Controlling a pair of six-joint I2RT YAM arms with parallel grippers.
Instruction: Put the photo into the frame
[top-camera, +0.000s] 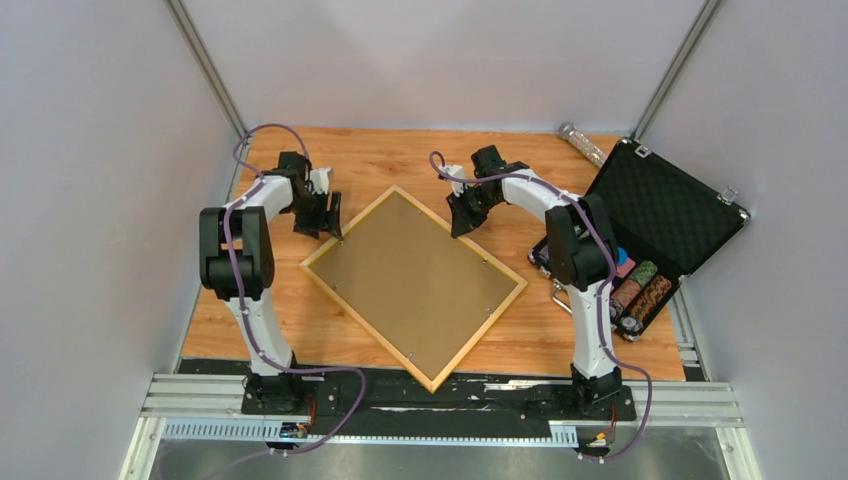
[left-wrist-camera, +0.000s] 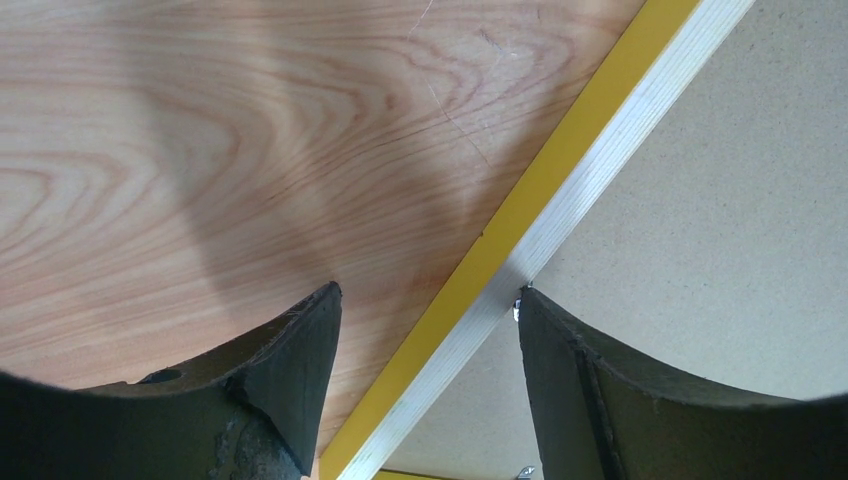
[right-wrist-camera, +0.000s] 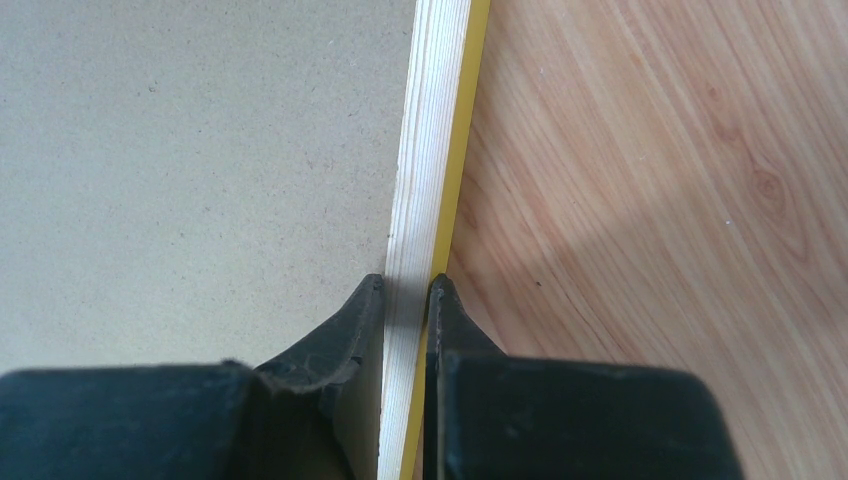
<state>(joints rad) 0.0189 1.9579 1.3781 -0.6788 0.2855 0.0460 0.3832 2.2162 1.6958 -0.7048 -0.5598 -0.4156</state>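
Note:
The frame (top-camera: 365, 326) lies back-up and turned like a diamond in the middle of the table, its brown backing board (top-camera: 415, 285) filling it. My left gripper (top-camera: 330, 228) is open at the frame's upper-left edge; in the left wrist view its jaws (left-wrist-camera: 428, 290) straddle the yellow rail (left-wrist-camera: 590, 130), one finger over the table, the other over the board beside a small clip (left-wrist-camera: 517, 306). My right gripper (top-camera: 462, 225) is at the upper-right edge, shut on the rail (right-wrist-camera: 430, 120) with fingertips (right-wrist-camera: 372, 300) pressed to both sides (right-wrist-camera: 406, 282). The photo is hidden.
An open black foam-lined case (top-camera: 660, 205) stands at the right, with stacks of poker chips (top-camera: 640, 285) in its lower half. A glittery tube (top-camera: 582, 143) lies at the back right. Bare wooden table (top-camera: 250, 320) shows around the frame.

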